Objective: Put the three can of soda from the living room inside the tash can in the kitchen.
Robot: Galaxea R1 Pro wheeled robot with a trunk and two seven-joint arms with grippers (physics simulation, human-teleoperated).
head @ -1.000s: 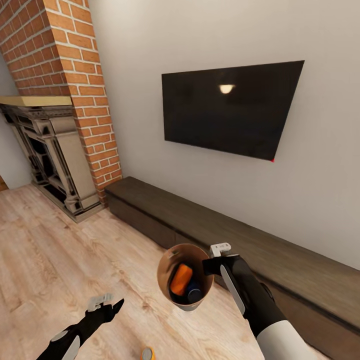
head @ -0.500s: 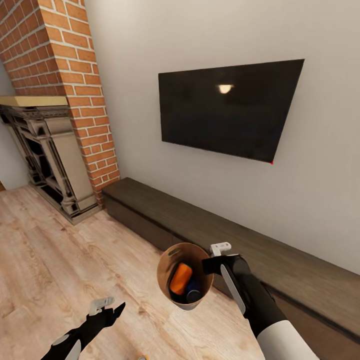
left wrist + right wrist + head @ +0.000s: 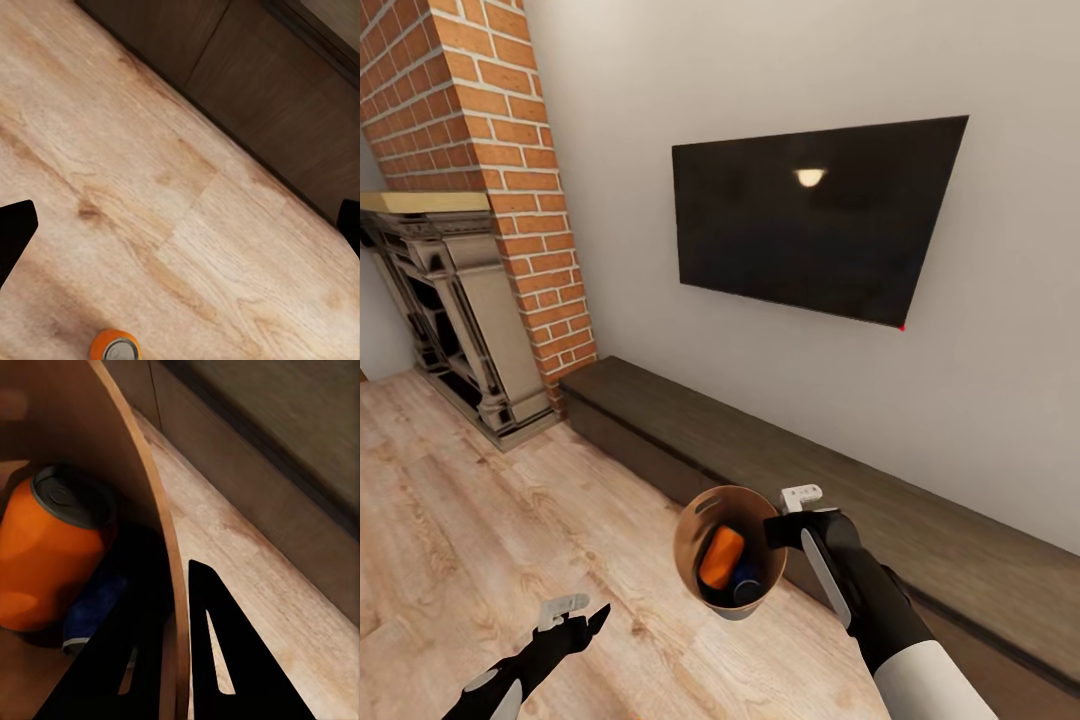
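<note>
I hold the tash can (image 3: 688,532) tilted above the floor, its brown inside facing the head camera. My right gripper (image 3: 776,529) is shut on its rim, one finger inside the wall and one outside, as the right wrist view shows (image 3: 180,585). One orange can of soda (image 3: 721,557) lies inside the bin (image 3: 154,510), and its grey top (image 3: 58,493) is close in the right wrist view. Another can of soda (image 3: 115,347) stands on the wood floor below my left gripper (image 3: 180,232). That left gripper (image 3: 577,622) is open and empty.
A dark blue object (image 3: 748,590) lies beside the can in the bin. The long low dark-brown cabinet (image 3: 830,490) runs along the wall just behind the bin. A black television (image 3: 815,215) hangs above it. The brick fireplace (image 3: 470,300) stands at the left.
The whole head view has shifted a little, so the camera has moved. The floor can has slipped out of its bottom edge. Both arms keep their poses.
</note>
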